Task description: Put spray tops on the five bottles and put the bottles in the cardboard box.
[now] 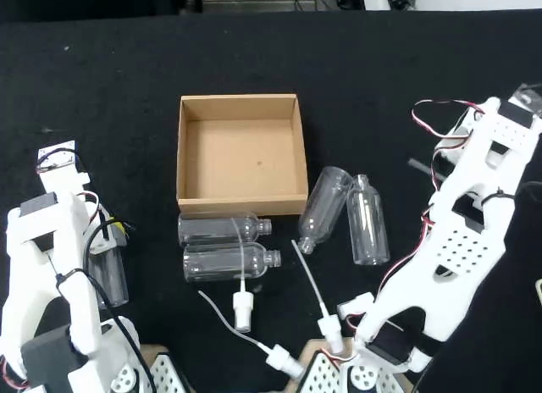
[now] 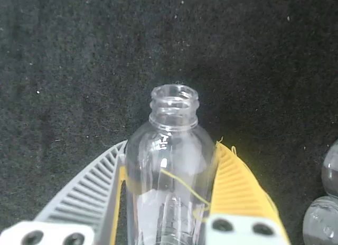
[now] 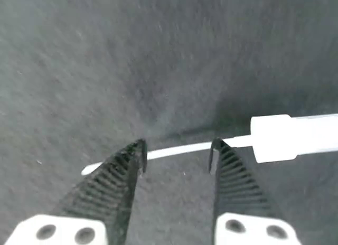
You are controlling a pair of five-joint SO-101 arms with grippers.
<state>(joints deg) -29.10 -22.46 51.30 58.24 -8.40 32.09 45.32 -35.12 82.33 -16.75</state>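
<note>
End effector status: L end effector (image 2: 171, 145) is clamped on a bottle (image 2: 170, 171) at the shoulder. The neck projects beyond the grip, mouth open, no top fitted. R end effector (image 3: 177, 147) is moderately wide and holds nothing. Its fingertips (image 3: 138, 150) straddle the dip tube (image 3: 163, 152) of a spray top (image 3: 274, 138) lying on the desk (image 1: 127, 71); the top's body sits just outside the gap.

Layout, large to small:
- Cardboard box (image 1: 239, 97): nothing inside, well apart from both end effectors, beyond the loose bottles.
- Loose bottles, qty 4, flat on the desk btwn the end effectors: one pair (image 1: 222, 228) nearer L, one pair (image 1: 367, 221) nearer R.
- Three more spray tops (image 1: 243, 309) lie btwn the arms, toward their bases.

Step in hand (judged): first pick of a spray top. Progress approx. nil: 0 capped, 0 boxed.

Procedure:
1. Do not close on the tube; it looks thin and flexible and would likely bend or slip.
2. Shift R along the tube to the body, centre, close firmly.
3. Hold L steady, mouth presented to R.
4. Thread the tube tip into the mouth first, then seat and twist.

Caution: the tube may snag on the neck rim; the bottle may rotate in the grip.
</note>
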